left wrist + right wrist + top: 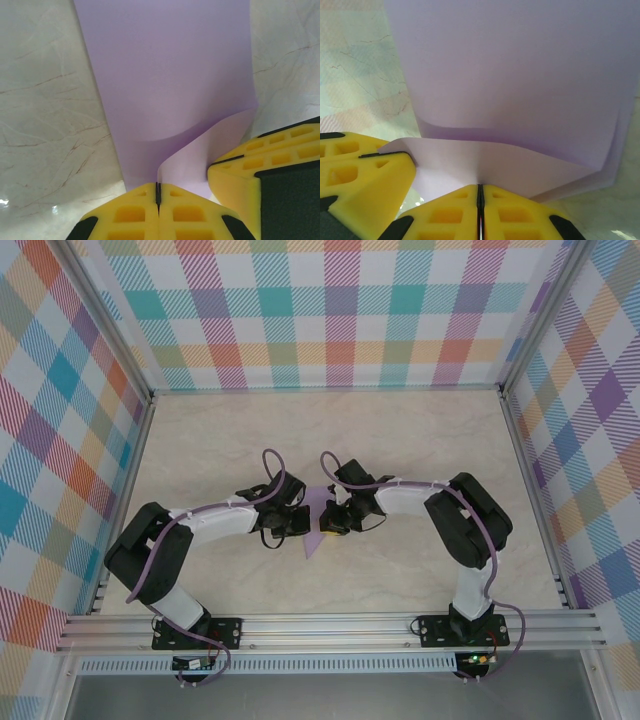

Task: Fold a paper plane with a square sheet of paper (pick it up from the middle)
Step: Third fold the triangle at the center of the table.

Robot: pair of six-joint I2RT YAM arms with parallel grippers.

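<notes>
Beige marbled table (420, 440), enclosed by checked walls (340, 310). The left arm (200, 530) and right arm (450, 510) bend inward and meet at mid-table. Between them is the lavender sheet of paper (318, 508), partly folded, with one pointed end toward the near edge. The left gripper (158, 195) is pinched tight on a curled fold of the sheet. The right gripper (480, 195), just beside it, is pinched on a flap.

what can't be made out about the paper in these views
- left wrist: paper cut off at top edge; pinched edge hidden inside left gripper
- right wrist: paper cut off top and right; pinched edge hidden inside right gripper
- top external: grippers cover most of it; folds too small
</notes>
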